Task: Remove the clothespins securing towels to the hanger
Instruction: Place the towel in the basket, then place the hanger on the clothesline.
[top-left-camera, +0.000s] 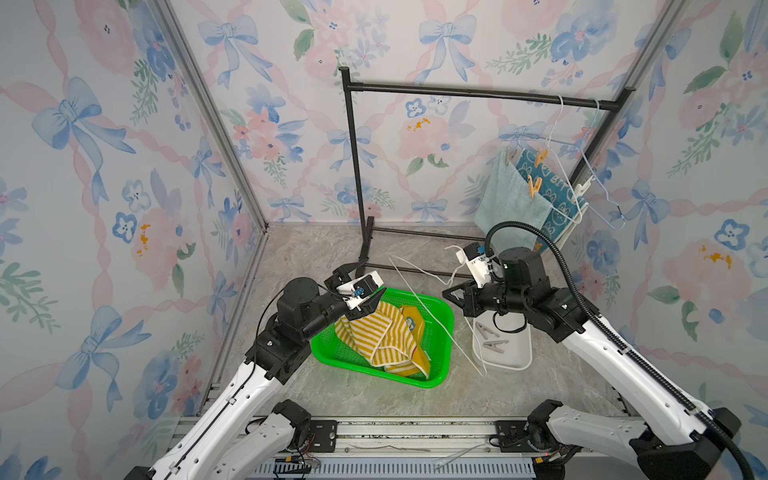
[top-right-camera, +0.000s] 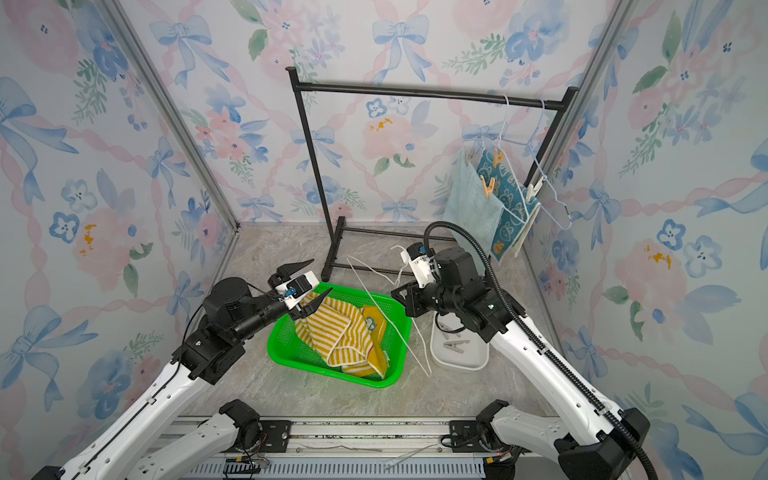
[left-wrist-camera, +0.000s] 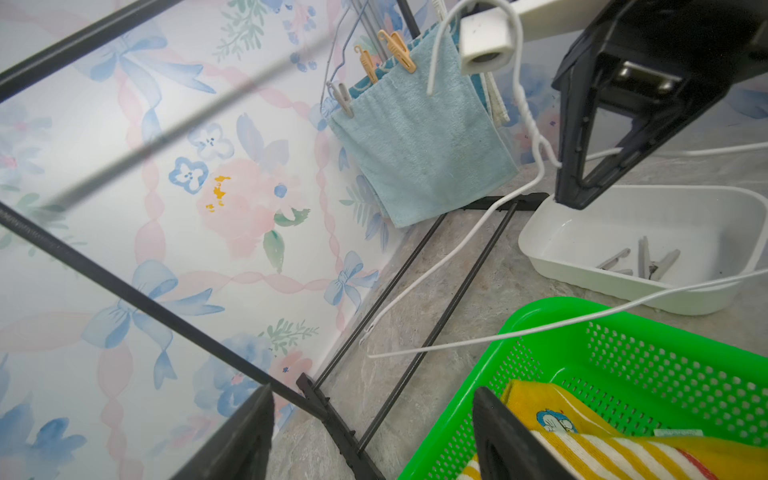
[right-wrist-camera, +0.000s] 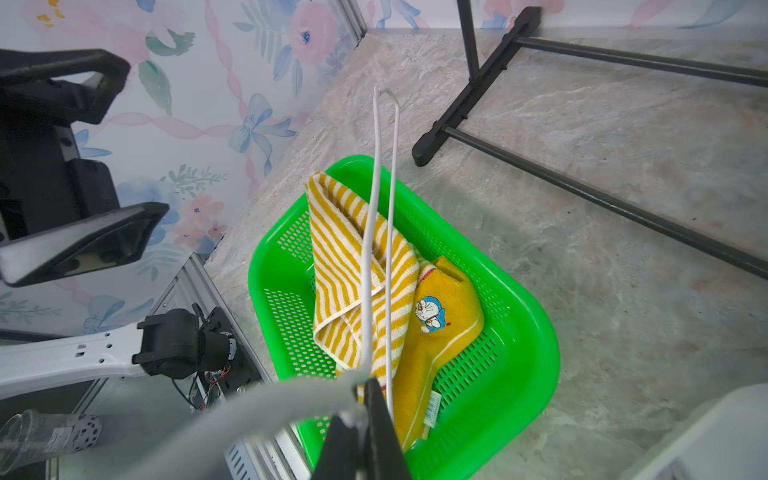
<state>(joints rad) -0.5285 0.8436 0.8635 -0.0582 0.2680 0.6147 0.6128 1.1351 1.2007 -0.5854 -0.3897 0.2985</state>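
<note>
A pale teal towel (top-left-camera: 509, 199) and a blue bunny towel (top-left-camera: 557, 195) hang from a wire hanger (top-left-camera: 555, 124) at the back right. Tan clothespins (top-left-camera: 541, 156) and a grey clothespin (left-wrist-camera: 343, 97) clip them on. The yellow-striped towel (top-left-camera: 382, 332) lies in the green basket (top-left-camera: 440, 374). My left gripper (top-left-camera: 374, 276) is open over the basket's far left corner, with nothing between its fingers (left-wrist-camera: 498, 436). My right gripper (top-left-camera: 451, 295) is shut on a bare white hanger (right-wrist-camera: 390, 208) that slants across the basket. Two grey clothespins (top-left-camera: 492, 338) lie in the white tray (top-left-camera: 515, 361).
A black clothes rack (top-left-camera: 478, 92) stands at the back, its base bars (right-wrist-camera: 582, 191) on the floor behind the basket. An empty blue hanger (top-left-camera: 602, 199) hangs at the rack's right end. Flowered walls close in the sides and back.
</note>
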